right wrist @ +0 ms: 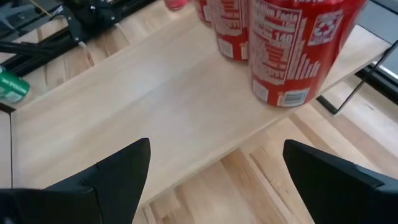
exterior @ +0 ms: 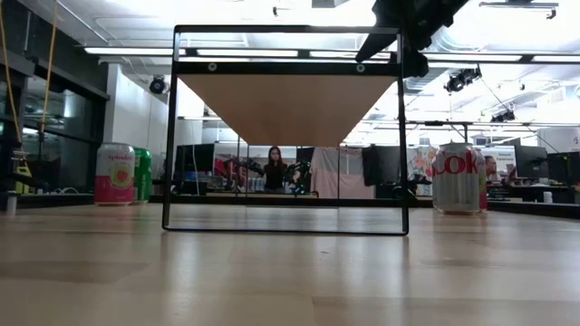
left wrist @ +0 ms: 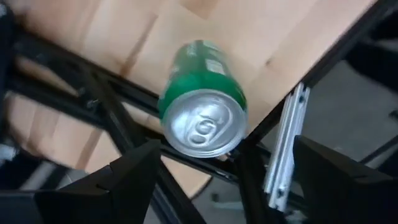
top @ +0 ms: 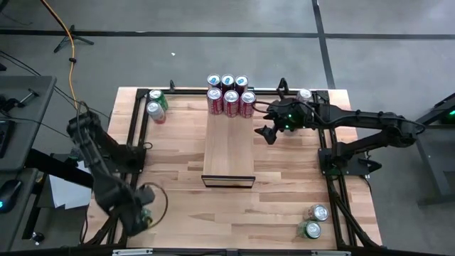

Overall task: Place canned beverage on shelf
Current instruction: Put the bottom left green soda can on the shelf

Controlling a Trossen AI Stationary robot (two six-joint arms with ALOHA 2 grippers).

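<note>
Six cans (top: 229, 95) crowd the shelf's (top: 229, 146) far end; the rest of the shelf lies bare toward its near edge.

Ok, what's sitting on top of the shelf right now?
Six red cans stand clustered at the far end of the shelf; the rest of its top is bare. The open right gripper hovers beside them, holding nothing.

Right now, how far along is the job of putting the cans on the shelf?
Six red cans already stand at the far end of the shelf. Nothing is in hand: the right gripper hovers open beside them, and the left gripper is open above a green can. Several cans remain on the table.
</note>
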